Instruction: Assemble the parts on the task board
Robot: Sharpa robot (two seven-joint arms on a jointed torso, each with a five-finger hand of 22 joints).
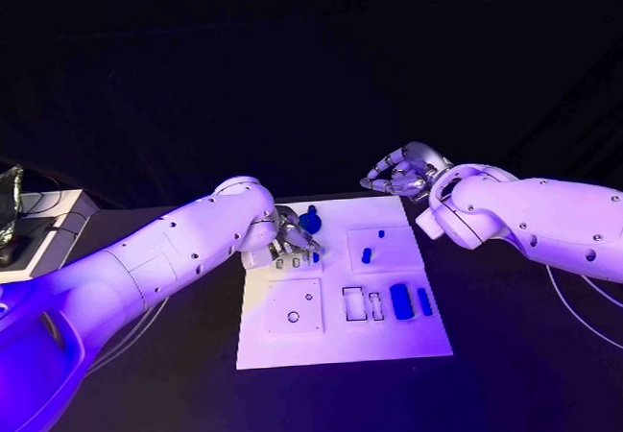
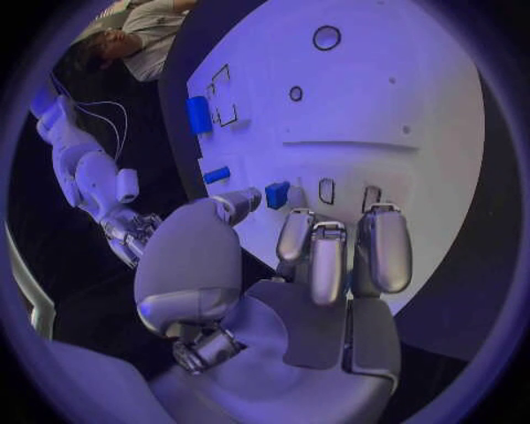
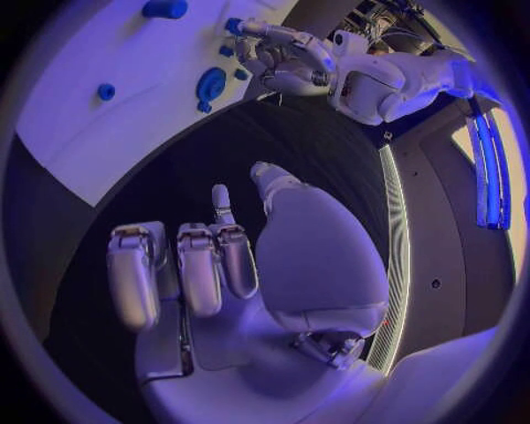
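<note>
The white task board [image 1: 342, 341] lies mid-table. My left hand [image 1: 287, 238] hovers over its far left part, by two small slots [image 2: 326, 190]. Its thumb tip [image 2: 246, 201] and nearest finger are parted near a small blue part [image 2: 277, 194]. A round blue part [image 1: 311, 218] lies at the far edge just beyond that hand. Two small blue parts [image 1: 381, 233] [image 1: 366, 256] sit on the board's far right panel. Two longer blue parts [image 1: 402, 300] [image 1: 425, 301] lie right of the rectangular cut-outs [image 1: 355, 303]. My right hand [image 1: 404, 173] hangs beyond the board's far right corner, holding nothing [image 3: 210, 265].
A white box [image 1: 42, 237] carrying a crumpled shiny object [image 1: 0, 215] stands at the table's far left. A thin cable [image 1: 593, 295] runs under my right arm. Round holes [image 1: 293, 316] mark the board's near left panel.
</note>
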